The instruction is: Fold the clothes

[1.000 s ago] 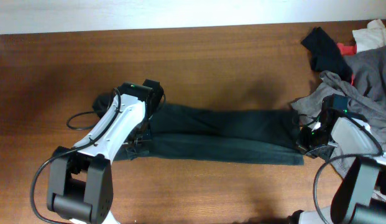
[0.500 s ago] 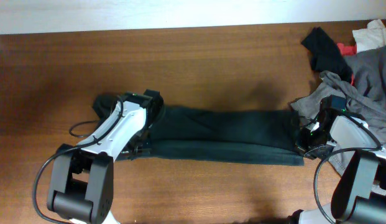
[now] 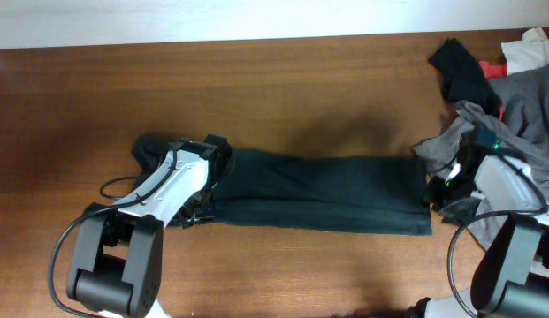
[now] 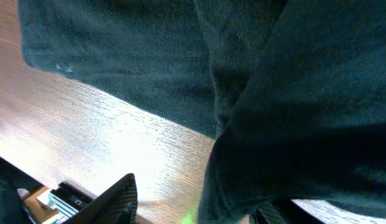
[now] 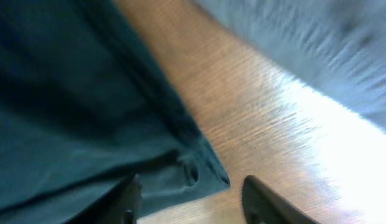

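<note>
left arm point(image 3: 163, 185) runs from the near-left base up to the left end of the clothes point(image 3: 318, 190), wrist tipped down onto the fabric. left gripper point(image 4: 193, 211): fingers point(image 4: 115, 202) stand well apart, with a fold of dark cloth lying between them. The far finger is mostly hidden by that cloth. No clamp visible.

right arm point(image 3: 499, 181) comes up from the near-right corner, with its head at the right end of the clothes, just beside the grey garment point(image 3: 522, 106). right gripper point(image 5: 196, 199): fingers apart, low over the table point(image 5: 273, 124). The hem corner of the clothes sits in the gap, not squeezed.

clothes lie flat mid-table as one long folded strip running left to right, with a gripper at each end.
</note>
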Available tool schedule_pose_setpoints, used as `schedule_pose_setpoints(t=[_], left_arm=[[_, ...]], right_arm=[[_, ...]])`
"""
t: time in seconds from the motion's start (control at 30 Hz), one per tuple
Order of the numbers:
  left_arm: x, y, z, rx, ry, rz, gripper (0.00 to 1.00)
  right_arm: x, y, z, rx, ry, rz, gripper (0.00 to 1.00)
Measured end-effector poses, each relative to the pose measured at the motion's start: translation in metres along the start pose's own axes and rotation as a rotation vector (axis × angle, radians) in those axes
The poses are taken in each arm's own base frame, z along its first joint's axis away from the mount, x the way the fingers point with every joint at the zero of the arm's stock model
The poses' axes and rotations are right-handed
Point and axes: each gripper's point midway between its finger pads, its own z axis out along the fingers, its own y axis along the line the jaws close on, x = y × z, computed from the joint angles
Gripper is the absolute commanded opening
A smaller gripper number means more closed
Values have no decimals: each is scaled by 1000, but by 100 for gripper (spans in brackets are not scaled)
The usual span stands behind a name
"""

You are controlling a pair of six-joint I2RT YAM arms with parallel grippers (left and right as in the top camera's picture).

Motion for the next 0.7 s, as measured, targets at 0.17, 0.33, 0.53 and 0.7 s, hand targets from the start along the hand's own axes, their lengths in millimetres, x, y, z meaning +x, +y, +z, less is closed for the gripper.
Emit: schedule_pose_setpoints(t=[0.17, 0.33, 0.53, 0.7], left_arm=[[-8, 9, -19, -26, -17, 3, 61], [-48, 10, -70, 37, -148, -54, 51], [-83, 0, -116, 165, -281, -110, 10], [-80, -10, -117, 221, -257, -97, 6]], right_arm=[[-23, 19, -47, -65, -53, -43, 62], [-24, 59, -76, -174, -76, -154, 59], [7, 117, -79, -276, -27, -331, 38], [35, 148, -76, -303, 15, -427, 37]])
